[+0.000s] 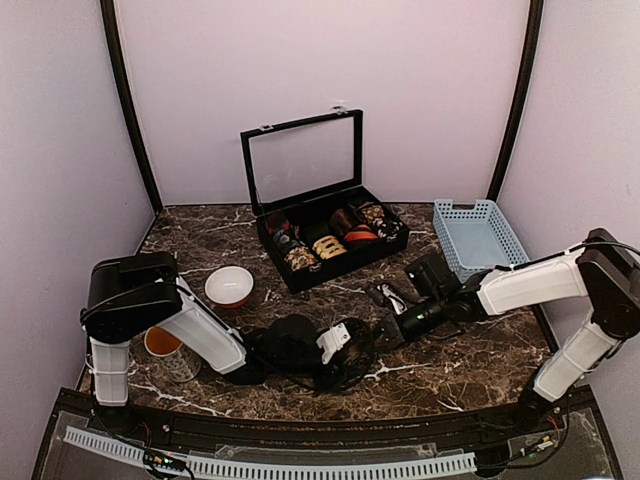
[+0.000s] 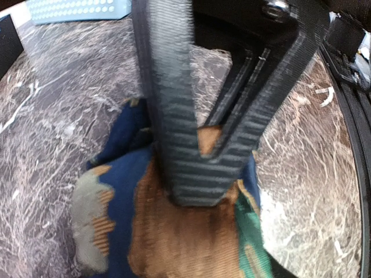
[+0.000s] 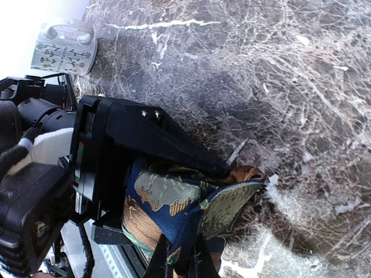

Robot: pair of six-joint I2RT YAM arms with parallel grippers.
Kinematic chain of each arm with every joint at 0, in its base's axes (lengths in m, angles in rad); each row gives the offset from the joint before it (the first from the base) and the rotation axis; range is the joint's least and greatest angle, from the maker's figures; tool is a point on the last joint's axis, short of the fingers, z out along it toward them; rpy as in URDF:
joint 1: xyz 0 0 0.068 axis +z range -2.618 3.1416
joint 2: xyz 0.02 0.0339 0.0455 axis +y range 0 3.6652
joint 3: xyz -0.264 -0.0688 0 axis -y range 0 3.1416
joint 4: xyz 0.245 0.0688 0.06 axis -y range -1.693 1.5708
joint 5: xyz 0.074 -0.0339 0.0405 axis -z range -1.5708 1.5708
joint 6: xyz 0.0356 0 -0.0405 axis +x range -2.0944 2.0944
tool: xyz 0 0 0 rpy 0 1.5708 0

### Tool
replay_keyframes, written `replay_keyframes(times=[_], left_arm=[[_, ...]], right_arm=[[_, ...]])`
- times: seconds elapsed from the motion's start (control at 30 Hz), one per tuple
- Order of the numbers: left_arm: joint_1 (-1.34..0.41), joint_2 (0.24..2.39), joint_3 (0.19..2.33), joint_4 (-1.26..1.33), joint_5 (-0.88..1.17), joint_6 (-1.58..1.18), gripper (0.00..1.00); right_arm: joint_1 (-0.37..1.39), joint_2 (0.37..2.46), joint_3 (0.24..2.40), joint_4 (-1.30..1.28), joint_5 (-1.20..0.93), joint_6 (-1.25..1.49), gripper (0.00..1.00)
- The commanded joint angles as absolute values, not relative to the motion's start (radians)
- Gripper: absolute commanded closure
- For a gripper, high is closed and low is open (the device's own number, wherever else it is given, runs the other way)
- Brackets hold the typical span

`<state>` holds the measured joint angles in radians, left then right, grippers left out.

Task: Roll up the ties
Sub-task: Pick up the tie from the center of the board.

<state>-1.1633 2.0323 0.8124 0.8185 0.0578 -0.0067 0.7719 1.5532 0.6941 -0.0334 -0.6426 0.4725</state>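
One tie (image 2: 174,243), dark blue with brown, grey-green and teal patches, is bunched on the marble table between both grippers. My left gripper (image 2: 200,185) is opening on it from above, with brown fabric showing between its ribbed fingers (image 2: 174,145). In the right wrist view the tie (image 3: 168,197) is a folded wad against the left gripper's black body (image 3: 122,145). My right gripper (image 3: 182,263) is shut on the wad's blue edge. In the top view both grippers, left (image 1: 352,352) and right (image 1: 388,335), meet at the table's near centre, and the tie is mostly hidden.
An open black box (image 1: 322,262) with a raised lid holds several rolled fabric coils at the back centre. A blue basket (image 1: 478,238) stands at the back right. A white bowl (image 1: 229,285) and a mug (image 1: 165,350) are at the left; the mug also shows in the right wrist view (image 3: 64,49).
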Motion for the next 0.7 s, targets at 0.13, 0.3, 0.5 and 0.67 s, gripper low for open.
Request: replay_keyframes(times=[0.13,0.3,0.5,0.67], left_arm=[[-1.159,1.858,0.667,0.912,-0.05,-0.058,0.02],[-1.16,1.752,0.575,0.913,-0.106,-0.092,0.01],[-1.16,1.666,0.485,0.916,-0.168,-0.126,0.01],[-1.16,1.628,0.436,0.935,-0.197,-0.145,0.01]], right_arm=[[0.778,1.502,0.761,-0.186,-0.554,0.437,1.0],[0.765,1.494,0.858,-0.305,-0.486,0.367,1.0],[0.701,1.504,1.022,-0.403,-0.391,0.301,1.0],[0.649,1.556,1.212,-0.413,-0.314,0.272,1.0]])
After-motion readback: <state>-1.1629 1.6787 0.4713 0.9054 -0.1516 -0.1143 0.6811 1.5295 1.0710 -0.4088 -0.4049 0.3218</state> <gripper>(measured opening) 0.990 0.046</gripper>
